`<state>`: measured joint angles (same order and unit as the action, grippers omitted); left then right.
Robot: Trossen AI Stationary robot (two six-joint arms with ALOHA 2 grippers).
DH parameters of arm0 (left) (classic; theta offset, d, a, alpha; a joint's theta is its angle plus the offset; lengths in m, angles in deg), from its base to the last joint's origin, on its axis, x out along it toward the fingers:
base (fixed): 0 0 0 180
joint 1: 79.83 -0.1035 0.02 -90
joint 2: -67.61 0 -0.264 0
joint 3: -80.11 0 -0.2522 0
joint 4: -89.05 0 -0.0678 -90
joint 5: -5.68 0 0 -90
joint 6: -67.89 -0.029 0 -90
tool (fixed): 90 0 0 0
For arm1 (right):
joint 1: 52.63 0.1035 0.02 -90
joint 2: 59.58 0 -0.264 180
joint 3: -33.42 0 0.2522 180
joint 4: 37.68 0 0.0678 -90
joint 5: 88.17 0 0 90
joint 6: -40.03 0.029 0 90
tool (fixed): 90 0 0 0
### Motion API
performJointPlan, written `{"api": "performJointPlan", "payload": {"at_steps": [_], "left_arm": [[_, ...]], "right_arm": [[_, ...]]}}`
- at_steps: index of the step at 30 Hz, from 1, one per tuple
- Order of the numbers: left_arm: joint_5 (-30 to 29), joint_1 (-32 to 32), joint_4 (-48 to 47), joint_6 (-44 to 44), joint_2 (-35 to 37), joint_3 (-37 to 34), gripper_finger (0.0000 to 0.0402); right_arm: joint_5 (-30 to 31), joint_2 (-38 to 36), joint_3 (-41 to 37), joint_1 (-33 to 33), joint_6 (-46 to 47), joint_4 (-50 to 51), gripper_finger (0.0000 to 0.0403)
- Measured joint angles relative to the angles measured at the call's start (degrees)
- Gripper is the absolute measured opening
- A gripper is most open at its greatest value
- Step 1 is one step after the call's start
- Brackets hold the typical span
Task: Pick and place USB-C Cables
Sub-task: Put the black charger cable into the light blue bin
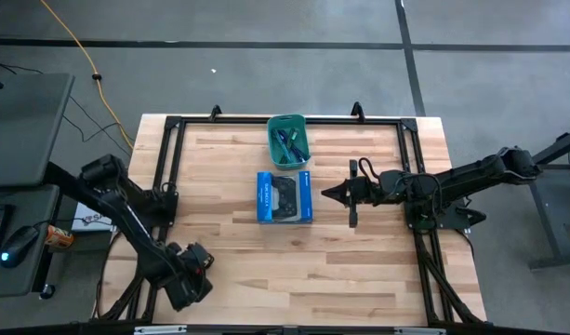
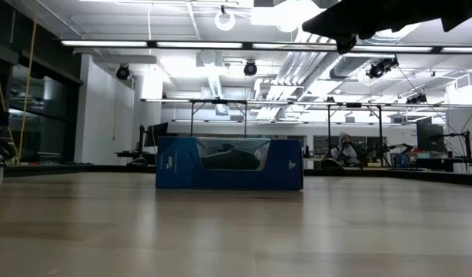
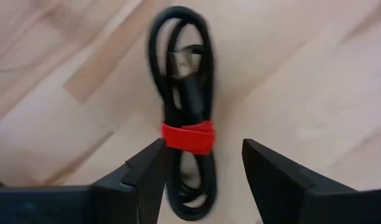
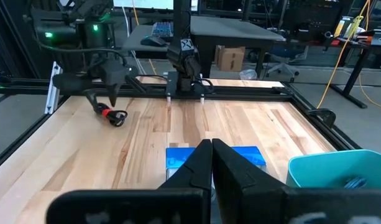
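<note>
black cable (image 3: 184, 137) lies lengthwise between fingers of left gripper (image 3: 202, 171) | gripper open, empty, nearer arm | right gripper (image 4: 212, 163) closed, empty

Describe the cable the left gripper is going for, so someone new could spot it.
On the wooden table, look toward the left arm's corner, well away from the blue controller box and the teal bin in the middle. The left gripper hangs open over a black cable lying flat on the wood. A red band round its middle sets it apart.
</note>
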<state>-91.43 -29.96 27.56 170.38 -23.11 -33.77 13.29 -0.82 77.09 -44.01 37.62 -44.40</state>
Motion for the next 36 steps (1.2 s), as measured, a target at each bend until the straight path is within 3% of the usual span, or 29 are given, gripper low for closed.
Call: {"api": "performJointPlan", "payload": {"at_steps": [15,22,27,34,36], "left_arm": [[1.38,-0.02,-0.26,-1.81,-8.37,0.24,0.0188],[1.27,-0.02,0.34,-2.96,-8.47,0.13,0.0184],[1.29,-0.02,0.63,-3.84,-8.54,0.13,0.0140],[-0.42,0.02,0.47,-9.08,-8.54,0.36,0.0020],[-0.65,0.02,0.29,-10.31,-8.60,0.65,0.0013]], "right_arm": [[-0.02,0.00,-0.02,0.00,0.89,0.75,0.0000],[0.00,0.00,-0.02,0.00,0.89,0.75,0.0000],[0.00,0.00,0.00,0.00,1.07,0.77,0.0000],[0.02,0.00,-0.02,0.00,1.55,0.77,0.0000],[0.02,-0.02,-0.01,0.00,2.06,0.81,0.0000]]}}
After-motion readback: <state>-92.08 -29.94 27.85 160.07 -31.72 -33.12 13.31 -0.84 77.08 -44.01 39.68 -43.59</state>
